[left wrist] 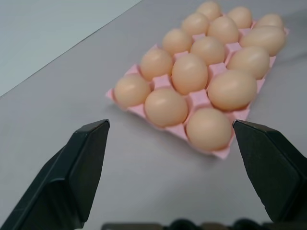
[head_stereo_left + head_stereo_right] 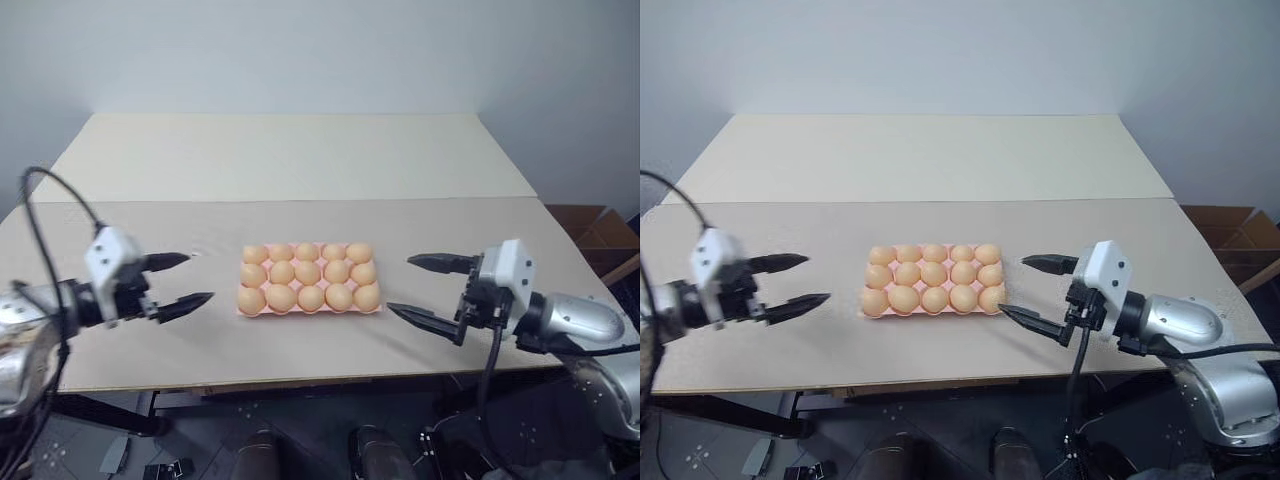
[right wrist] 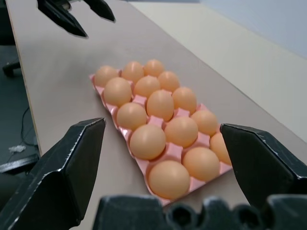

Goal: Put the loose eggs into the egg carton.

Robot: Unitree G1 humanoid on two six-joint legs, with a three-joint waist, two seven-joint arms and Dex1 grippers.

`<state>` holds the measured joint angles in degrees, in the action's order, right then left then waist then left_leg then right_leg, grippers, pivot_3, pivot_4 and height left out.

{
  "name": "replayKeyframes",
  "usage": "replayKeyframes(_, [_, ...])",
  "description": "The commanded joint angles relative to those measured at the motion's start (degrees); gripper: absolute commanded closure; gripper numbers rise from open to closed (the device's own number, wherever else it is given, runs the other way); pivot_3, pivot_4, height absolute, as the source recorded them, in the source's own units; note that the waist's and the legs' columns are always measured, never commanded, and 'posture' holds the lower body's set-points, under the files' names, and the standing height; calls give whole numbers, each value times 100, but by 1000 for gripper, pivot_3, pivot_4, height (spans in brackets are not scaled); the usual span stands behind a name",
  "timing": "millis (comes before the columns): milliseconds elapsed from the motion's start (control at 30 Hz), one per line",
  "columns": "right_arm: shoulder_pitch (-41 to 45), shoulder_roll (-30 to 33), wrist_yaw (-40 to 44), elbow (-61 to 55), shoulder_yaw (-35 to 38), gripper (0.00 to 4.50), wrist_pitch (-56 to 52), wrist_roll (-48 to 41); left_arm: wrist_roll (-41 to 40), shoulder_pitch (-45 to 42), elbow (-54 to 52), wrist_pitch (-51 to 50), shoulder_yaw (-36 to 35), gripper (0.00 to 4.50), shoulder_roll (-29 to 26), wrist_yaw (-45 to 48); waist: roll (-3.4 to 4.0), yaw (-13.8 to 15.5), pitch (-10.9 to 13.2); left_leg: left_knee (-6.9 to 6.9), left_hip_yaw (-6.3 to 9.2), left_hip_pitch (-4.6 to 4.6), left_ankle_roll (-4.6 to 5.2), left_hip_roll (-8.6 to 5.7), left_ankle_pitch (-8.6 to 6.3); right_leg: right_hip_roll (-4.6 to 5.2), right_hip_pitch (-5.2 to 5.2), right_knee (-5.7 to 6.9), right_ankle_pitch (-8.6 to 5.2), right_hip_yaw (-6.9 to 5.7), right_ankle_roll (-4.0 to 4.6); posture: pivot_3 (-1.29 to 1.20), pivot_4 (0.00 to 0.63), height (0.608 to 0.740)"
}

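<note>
**Carton full, both grippers empty beside it**

The egg carton (image 2: 309,310), a pink tray, sits flat on the tan table (image 2: 300,215), near its front edge, roughly centred between the two arms. All fifteen cups hold eggs (image 2: 308,272), three rows of five, each seated in its own cup. No egg lies loose on the tabletop.

The left gripper (image 2: 185,281) hangs just off the carton's left end, clear of it, fingers spread wide and holding nothing. In its wrist view the two black fingers (image 1: 79,167) frame the near end of the tray with bare table between them.

The right gripper (image 2: 425,288) sits off the carton's right end, also apart from it, fingers spread wide and empty, tips pointing toward the tray. Its wrist view shows the carton lengthwise between its fingers (image 3: 72,167), with the left gripper beyond the far end.

A cardboard box (image 2: 595,228) stands past the table's right side.
</note>
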<state>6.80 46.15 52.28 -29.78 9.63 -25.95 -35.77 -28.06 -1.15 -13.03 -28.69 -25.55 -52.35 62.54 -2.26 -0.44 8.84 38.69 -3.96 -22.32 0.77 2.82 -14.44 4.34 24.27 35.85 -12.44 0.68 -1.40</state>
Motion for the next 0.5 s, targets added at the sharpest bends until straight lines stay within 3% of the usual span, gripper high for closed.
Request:
replayKeyframes(33, [82, 227, 660, 288, 328, 0, 161, -315, -296, 665, -147, -49, -939, 22, -104, 298, 0, 0, 0, -1, 0, 3, 0, 1, 0, 1, 0, 0, -1, 1, 0, 0, 150, 740])
replayKeyframes(233, [196, 380, 1254, 1009, 394, 0, 270, -223, -883, 1966, -642, -140, -1851, 22, 237, 736, 0, 28, 0, -1, -2, 3, 0, 5, -1, 5, 1, 0, -27, -2, 42, 0, 150, 740])
replayKeyframes(500, [365, 321, 1305, 1086, 305, 0, 308, -114, -1151, 2260, -1000, -314, -1990, 22, 292, 454, 2, 86, 0, -1, -4, 6, -1, 4, -1, 1, 1, 4, -33, -2, 42, 0, 150, 740])
